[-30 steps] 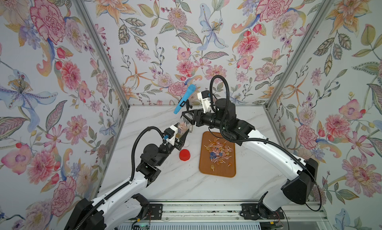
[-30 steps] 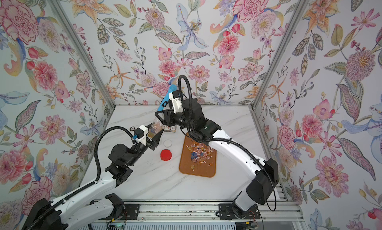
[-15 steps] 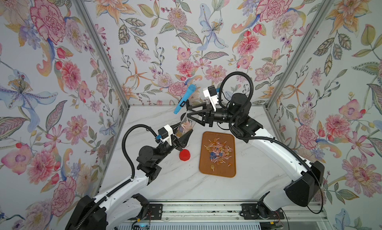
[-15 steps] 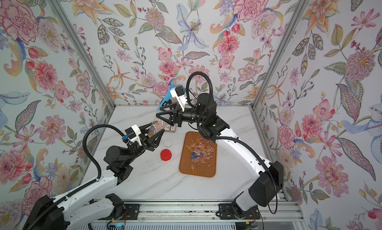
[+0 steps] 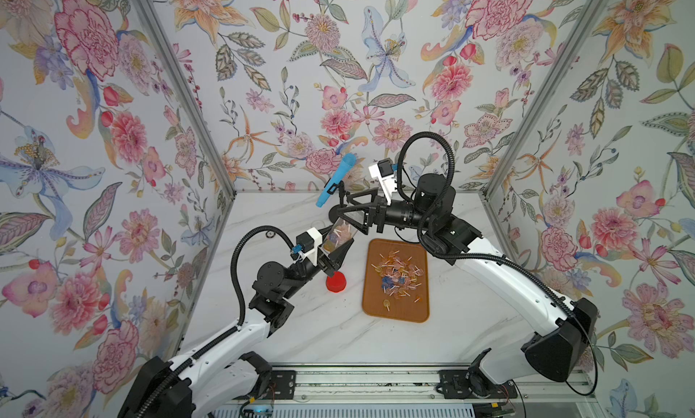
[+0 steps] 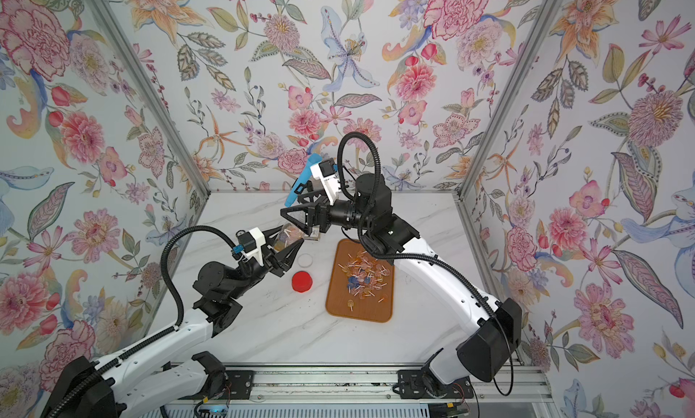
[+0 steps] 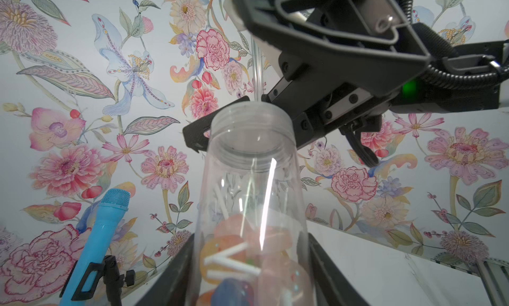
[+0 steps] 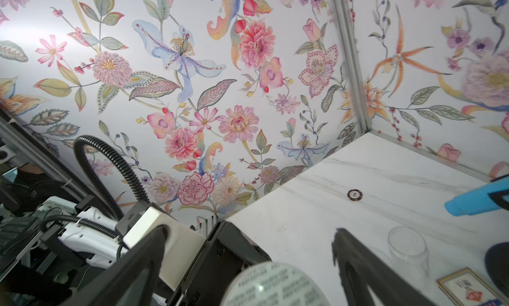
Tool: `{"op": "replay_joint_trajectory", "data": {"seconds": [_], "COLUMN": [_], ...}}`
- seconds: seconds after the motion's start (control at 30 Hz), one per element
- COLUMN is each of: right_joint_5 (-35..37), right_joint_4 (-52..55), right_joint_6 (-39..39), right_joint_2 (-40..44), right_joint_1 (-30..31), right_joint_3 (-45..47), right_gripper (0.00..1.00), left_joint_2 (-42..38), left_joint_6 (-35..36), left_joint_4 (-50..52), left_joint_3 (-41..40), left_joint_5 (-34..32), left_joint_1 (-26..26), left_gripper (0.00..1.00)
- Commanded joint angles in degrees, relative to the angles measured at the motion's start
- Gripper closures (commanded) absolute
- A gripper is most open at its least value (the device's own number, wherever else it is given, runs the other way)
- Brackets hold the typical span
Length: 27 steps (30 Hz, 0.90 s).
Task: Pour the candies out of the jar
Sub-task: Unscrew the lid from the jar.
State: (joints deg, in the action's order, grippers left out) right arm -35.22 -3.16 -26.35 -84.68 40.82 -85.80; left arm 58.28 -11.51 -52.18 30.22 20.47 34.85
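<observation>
- Jaws of your left gripper [image 5: 336, 250] are clamped on the lower body of the jar [image 5: 340, 235], holding it in the air above the worktop [image 5: 319, 333], just left of the tray [image 5: 376, 311].
- Your right gripper [image 5: 339, 207] stands with jaws spread wide at the jar's mouth, not closed on it.
- You see clear plastic with a threaded neck, its mouth still covered; the candies [image 7: 248, 249] inside, orange, pink and blue flat heads on pale sticks, lie at its base end.
- Its long axis is tilted, mouth raised toward the back edge and your right gripper.
- More candies lie heaped on the tray.
- Print on a pale rounded surface [image 8: 275, 285] between your right jaws is too blurred to read.
</observation>
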Motion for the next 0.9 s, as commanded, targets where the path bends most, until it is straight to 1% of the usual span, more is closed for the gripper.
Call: {"op": "replay_joint_trajectory", "data": {"seconds": [0.0,0.2,0.4,0.47,0.6,0.73,0.87], "right_joint_5": [8.23,15.40,17.17,17.23,16.86,17.86,18.34], "right_joint_4": [2.19,6.32,6.87,7.17,7.23,7.51,7.46], "right_joint_6": [-4.20,-4.76,-6.14,-6.61,-7.33,-7.42,-7.24], "right_joint_2": [1.16,-1.16,-3.01,-3.60,-4.69,-4.94,-4.79], "right_joint_1": [-0.04,1.76,3.38,3.59,4.14,4.68,5.13], "right_joint_3": [-1.02,-3.05,-4.74,-5.20,-6.11,-6.32,-6.31], "right_gripper": [0.03,0.03,0.11,0.15,0.26,0.34,0.45], "left_joint_2": [-1.51,-1.94,-2.10,-2.17,-2.37,-2.86,-3.36], "left_joint_6": [5.07,8.53,10.92,11.50,12.59,13.33,13.71], "left_joint_4": [0.70,0.84,1.89,2.05,2.32,2.87,3.22], "left_joint_3": [1.04,-0.12,-0.05,-0.13,-0.06,-0.07,-0.22], "left_joint_5": [-5.43,-11.39,-13.93,-14.59,-15.67,-16.29,-16.86], "left_joint_1": [0.30,1.08,2.06,2.38,3.20,3.81,4.23], "left_gripper": [1.00,1.00,1.00,1.00,1.00,1.00,1.00]}}
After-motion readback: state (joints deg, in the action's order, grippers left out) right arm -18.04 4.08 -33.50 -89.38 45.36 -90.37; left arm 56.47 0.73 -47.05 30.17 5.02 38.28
